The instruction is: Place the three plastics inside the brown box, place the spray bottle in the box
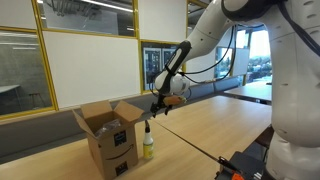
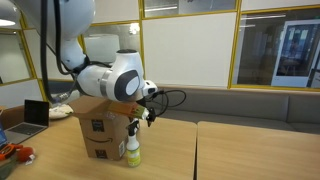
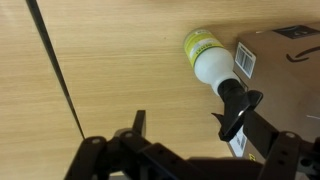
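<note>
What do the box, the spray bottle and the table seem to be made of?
The box looks like matte brown cardboard, with folded flaps and black print. The spray bottle seems plastic: pale yellowish body, dark nozzle. The table shows smooth light wood grain; solid wood or laminate, I cannot tell.

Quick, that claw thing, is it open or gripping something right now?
Gripper: open, holding nothing, poised over the bottle.
</note>
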Robot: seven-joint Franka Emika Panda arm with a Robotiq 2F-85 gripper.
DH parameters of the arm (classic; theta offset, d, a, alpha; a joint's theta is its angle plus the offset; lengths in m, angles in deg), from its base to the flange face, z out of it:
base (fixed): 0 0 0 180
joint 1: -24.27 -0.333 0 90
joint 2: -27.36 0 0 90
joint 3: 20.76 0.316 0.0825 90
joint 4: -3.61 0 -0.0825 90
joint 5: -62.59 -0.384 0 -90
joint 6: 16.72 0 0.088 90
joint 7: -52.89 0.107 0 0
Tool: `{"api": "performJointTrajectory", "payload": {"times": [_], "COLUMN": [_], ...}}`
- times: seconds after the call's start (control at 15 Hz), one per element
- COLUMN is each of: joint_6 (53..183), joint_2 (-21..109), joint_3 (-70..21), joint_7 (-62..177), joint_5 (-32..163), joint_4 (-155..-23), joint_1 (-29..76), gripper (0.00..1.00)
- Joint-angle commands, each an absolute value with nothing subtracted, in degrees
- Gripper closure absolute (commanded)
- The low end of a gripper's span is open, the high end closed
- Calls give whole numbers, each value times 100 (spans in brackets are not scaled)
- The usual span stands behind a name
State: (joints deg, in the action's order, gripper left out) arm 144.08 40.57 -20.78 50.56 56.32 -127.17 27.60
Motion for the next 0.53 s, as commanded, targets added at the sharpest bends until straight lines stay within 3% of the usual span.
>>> {"api": "performJointTrajectory", "payload": {"times": [0.0, 0.47], "joint_6": [14725, 14989], "joint_2": [4065, 4316], "joint_3": [-1696, -1089], "joint_7": [4519, 3668], "joint_5": [5004, 3893], "joint_4": [-12694, -12535], "joint_1": [2961, 3279], "gripper": [0, 0]}}
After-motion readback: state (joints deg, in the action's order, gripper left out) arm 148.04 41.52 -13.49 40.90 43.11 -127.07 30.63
